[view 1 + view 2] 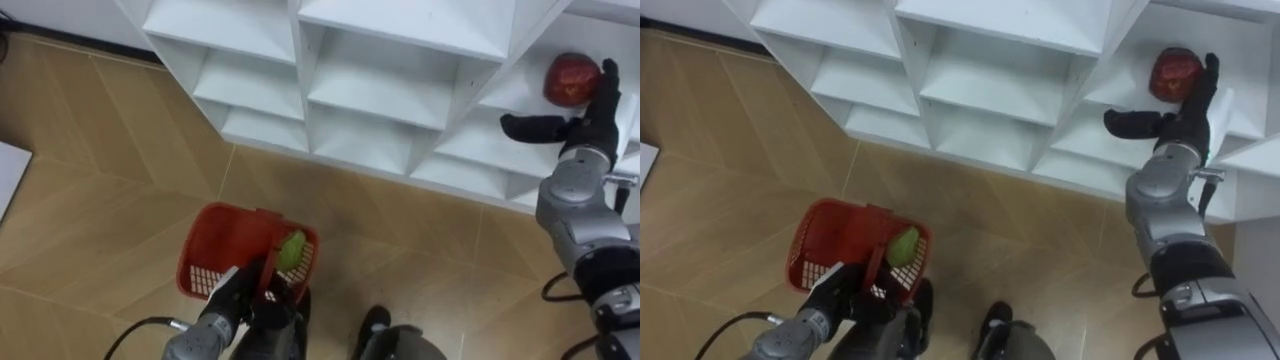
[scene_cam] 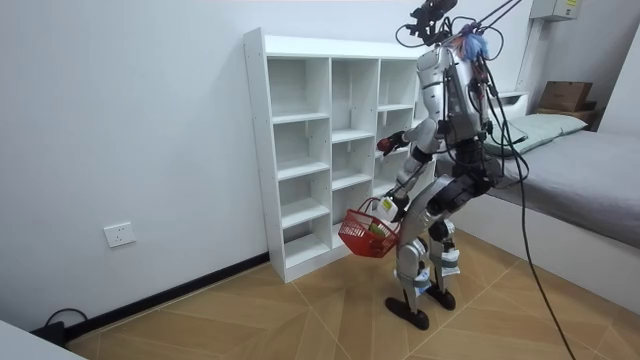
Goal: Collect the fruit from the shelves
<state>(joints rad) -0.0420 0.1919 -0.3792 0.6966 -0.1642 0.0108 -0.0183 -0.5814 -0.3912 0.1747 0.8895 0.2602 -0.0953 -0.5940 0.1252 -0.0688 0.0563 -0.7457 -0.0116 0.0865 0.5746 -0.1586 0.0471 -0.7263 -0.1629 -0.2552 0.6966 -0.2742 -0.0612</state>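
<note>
A red apple (image 1: 571, 80) lies in a compartment of the white closet (image 1: 400, 70), at the upper right. My right hand (image 1: 590, 122) is raised to it and open, its straight fingers along the apple's right side and its thumb spread out to the left below it. Low on my left hangs a red plastic basket (image 1: 228, 250) with a green fruit (image 1: 292, 250) inside. My left hand (image 1: 232, 295) is shut on the basket's handle. In the room view I stand facing the closet (image 2: 300, 150), right hand (image 2: 388, 146) in a middle shelf, basket (image 2: 365, 235) at knee height.
The closet's other compartments near me hold nothing. Wooden floor (image 1: 110, 200) spreads below and to my left, with a white flat edge (image 1: 8, 170) at the far left. A bed (image 2: 580, 170) stands at the room view's right, behind me.
</note>
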